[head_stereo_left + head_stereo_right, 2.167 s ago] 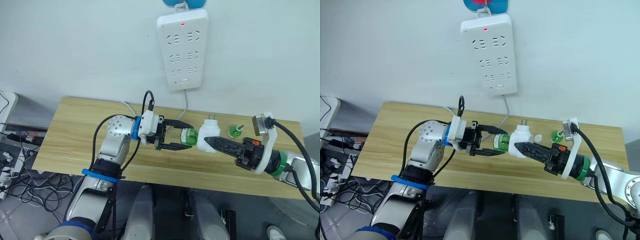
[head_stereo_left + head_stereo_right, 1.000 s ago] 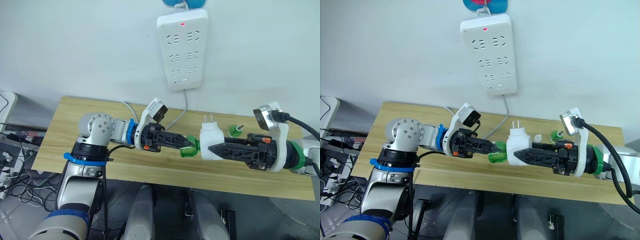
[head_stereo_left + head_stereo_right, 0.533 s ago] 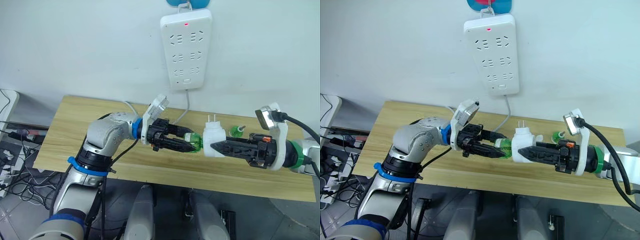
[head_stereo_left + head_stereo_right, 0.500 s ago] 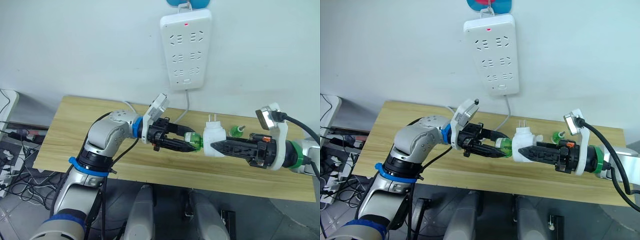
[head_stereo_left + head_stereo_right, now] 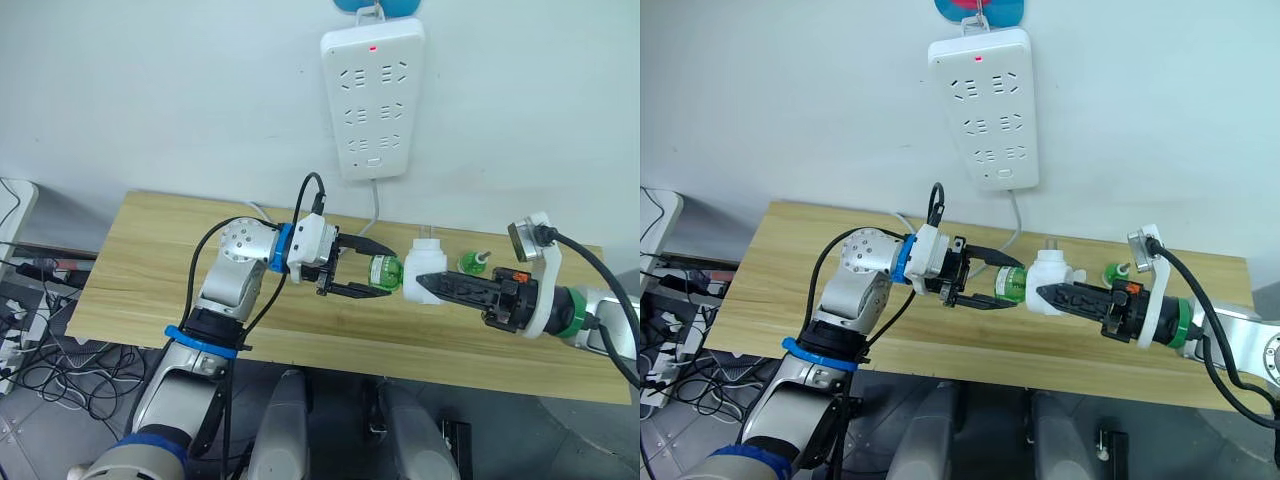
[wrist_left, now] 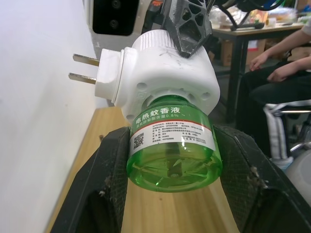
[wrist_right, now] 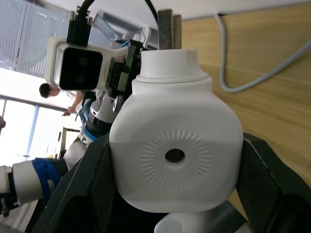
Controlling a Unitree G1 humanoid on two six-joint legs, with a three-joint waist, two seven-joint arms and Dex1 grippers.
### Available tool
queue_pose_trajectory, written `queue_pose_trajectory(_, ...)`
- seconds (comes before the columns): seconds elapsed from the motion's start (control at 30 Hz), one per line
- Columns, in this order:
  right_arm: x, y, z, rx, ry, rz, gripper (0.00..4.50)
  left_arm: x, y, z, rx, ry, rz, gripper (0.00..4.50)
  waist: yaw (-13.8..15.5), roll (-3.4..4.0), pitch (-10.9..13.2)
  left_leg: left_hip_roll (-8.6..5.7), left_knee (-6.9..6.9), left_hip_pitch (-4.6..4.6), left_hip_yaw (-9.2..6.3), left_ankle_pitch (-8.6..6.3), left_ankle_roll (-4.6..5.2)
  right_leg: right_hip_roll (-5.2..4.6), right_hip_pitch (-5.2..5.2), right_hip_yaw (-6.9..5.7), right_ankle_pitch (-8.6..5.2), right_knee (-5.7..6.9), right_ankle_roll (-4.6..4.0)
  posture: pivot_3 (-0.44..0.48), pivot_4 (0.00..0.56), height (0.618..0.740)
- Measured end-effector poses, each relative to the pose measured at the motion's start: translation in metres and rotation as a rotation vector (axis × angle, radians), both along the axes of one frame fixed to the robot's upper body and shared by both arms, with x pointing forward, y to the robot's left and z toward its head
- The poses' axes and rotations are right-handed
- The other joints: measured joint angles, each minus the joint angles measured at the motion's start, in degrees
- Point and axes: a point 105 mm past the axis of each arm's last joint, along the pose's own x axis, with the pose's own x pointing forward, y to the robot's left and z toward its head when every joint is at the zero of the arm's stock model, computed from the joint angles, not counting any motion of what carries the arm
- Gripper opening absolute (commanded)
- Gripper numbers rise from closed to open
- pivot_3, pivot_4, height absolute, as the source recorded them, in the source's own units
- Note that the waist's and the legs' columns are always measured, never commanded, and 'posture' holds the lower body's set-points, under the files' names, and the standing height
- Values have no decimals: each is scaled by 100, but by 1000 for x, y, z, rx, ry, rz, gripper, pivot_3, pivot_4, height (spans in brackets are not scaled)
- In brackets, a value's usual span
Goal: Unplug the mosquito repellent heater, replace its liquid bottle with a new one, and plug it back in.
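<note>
The mosquito repellent heater (image 5: 412, 266), a small white rounded unit with two metal prongs pointing up, hangs above the table. My right gripper (image 5: 421, 283) is shut on it from the right; in the right wrist view its fingers (image 7: 92, 194) flank the heater (image 7: 175, 155). A green liquid bottle (image 5: 382, 271) sticks out of the heater toward the left. My left gripper (image 5: 384, 272) is shut on that bottle, with both fingers (image 6: 114, 170) pressed against the bottle (image 6: 172, 155). A second green bottle (image 5: 470, 263) stands on the table behind my right gripper.
The white power strip (image 5: 372, 95) hangs on the wall above, red light on, its cable (image 5: 375, 205) running down to the wooden table (image 5: 150, 260). Bare tabletop lies to the left. In the wrist views, people sit in the background.
My left wrist has rolled back around the bottle, bringing its wrist camera to the top. The right gripper still grips the heater, drawn slightly to the left.
</note>
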Motion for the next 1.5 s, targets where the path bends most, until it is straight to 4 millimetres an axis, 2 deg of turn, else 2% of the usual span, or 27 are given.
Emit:
queue_pose_trajectory(0.4, 4, 5, -1, 1, -8, -63, 2983, 5, 1, 0, -4, 26, 37, 2254, -4, 0, 0, -1, 1, 0, -2, 0, -1, 0, -3, -1, 0, 9, 0, 48, 384, 740)
queue_pose_trajectory(0.47, 3, 6, -1, 3, -9, -59, 3694, 4, 2, 0, -7, 17, 33, 2254, -3, 0, 0, -1, 1, 0, -2, 0, -1, 0, -3, -2, 0, 10, 0, 47, 384, 740)
queue_pose_trajectory(0.5, 1, 8, 0, 6, -14, -49, 3906, 2, -1, 1, -12, 12, 18, 2254, -3, 0, 0, -1, 1, 0, -3, 0, -1, 0, -3, -2, 0, 11, 0, 47, 384, 740)
queue_pose_trajectory(0.57, -8, 19, -4, 7, -4, 14, 4414, -7, -15, 2, -21, -7, -49, 2254, 8, 0, 0, -6, 3, -6, -10, 0, -1, 0, -3, -5, 0, 11, 0, 48, 392, 740)
queue_pose_trajectory(1.0, -14, 20, -6, -3, 5, 56, 4414, -12, -18, 3, -16, -22, -81, 2254, -6, 0, 0, -3, 4, 0, -8, 0, 0, 2, -3, -1, 0, 17, 0, 48, 396, 740)
queue_pose_trajectory(1.5, -39, -7, -10, -11, 65, 112, 4414, -7, -17, 1, -9, -7, -62, 2254, 0, 0, 0, -5, 4, 0, -6, 0, 0, 2, -2, -1, 0, 16, 0, 33, 397, 740)
